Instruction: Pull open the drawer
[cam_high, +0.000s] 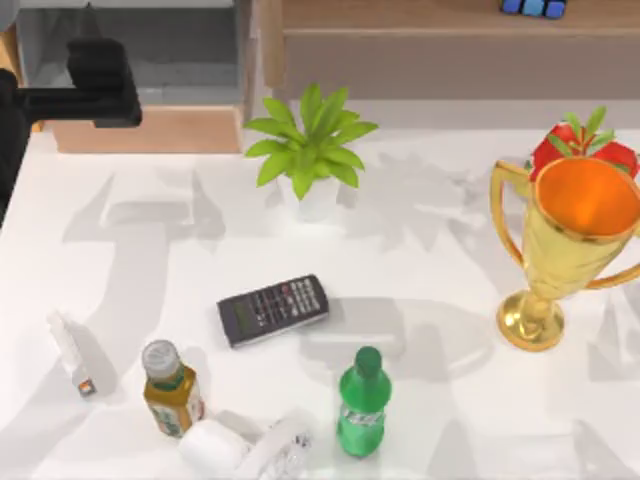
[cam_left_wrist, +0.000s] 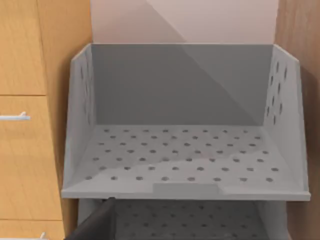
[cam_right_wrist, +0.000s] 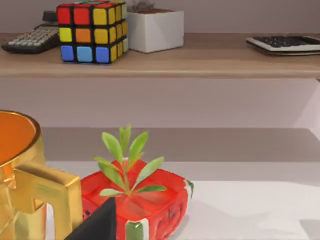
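Top view: the left arm (cam_high: 95, 85) reaches in from 9 o'clock to the counter's far-left corner, its dark head lying before an open grey rack at 11 o'clock, beside a tan wood front (cam_high: 145, 130). Whether the left claw is open or closed cannot be told.

Left wrist view: the rack (cam_left_wrist: 180, 160) appears as a grey perforated tray with a thin pale front rim, a second perforated tray (cam_left_wrist: 200, 220) just below it, and orange-brown wood panels (cam_left_wrist: 25, 150) to the side. A dark finger tip (cam_left_wrist: 97, 225) shows at the lower edge.

On the white counter (cam_high: 430, 260): a potted plant (cam_high: 310, 150) at 12 o'clock; a calculator (cam_high: 273, 310) near the centre; a gold trophy (cam_high: 565, 245) at 3 o'clock, with a red pot (cam_high: 585, 150) just behind it; a green bottle (cam_high: 362, 405) at 6 o'clock; a brown bottle (cam_high: 170, 390) at 7 o'clock.

Right wrist view: the red pot (cam_right_wrist: 145, 200) stands beside the trophy (cam_right_wrist: 30, 190), below a shelf (cam_right_wrist: 200, 62) carrying a colour cube (cam_right_wrist: 92, 32). A dark finger tip (cam_right_wrist: 100, 222) belongs to the right claw, whose state cannot be told.
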